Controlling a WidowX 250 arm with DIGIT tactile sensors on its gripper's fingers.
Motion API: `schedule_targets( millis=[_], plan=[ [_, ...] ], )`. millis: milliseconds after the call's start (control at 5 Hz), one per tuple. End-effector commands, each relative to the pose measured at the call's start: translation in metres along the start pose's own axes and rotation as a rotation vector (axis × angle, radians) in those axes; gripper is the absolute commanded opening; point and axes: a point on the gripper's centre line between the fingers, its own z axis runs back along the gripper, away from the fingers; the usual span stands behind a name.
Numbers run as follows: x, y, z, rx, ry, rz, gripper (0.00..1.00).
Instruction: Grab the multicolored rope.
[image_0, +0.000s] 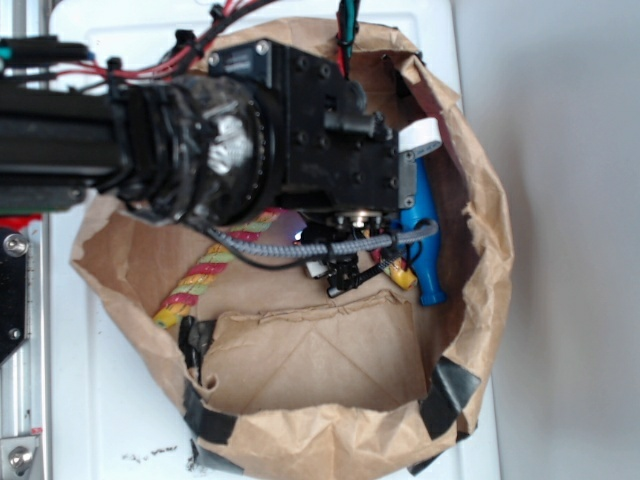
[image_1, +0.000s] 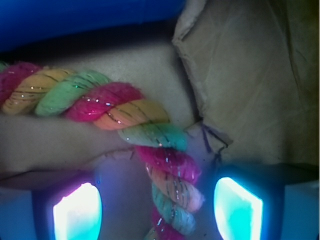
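Gripper (image_1: 157, 210) was open, its two glowing pads (image_1: 77, 212) well apart at the bottom of the wrist view. The multicolored rope (image_1: 125, 112) lay on the floor of the brown paper bag (image_0: 330, 440); one end ran down between the pads, apparently untouched by either. A blue bottle (image_0: 425, 250) lay near the bag's right wall. A grey braided cable (image_0: 320, 248) looped under the arm.

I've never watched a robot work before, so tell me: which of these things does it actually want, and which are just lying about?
Part of the job:
- multicolored rope
- gripper, open, fingers either side of the rope

Just lying about:
- blue bottle toy
- brown paper bag holding everything
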Motion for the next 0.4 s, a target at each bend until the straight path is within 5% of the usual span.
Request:
schedule_targets(
  millis=[0,200],
  plan=[
    [0.0058,0.0051,0.012,-0.016,-0.056,0.017,0.0],
    [0.0057,0.0056,0.0168,-0.036,-0.062,0.013,0.0]
  ],
)
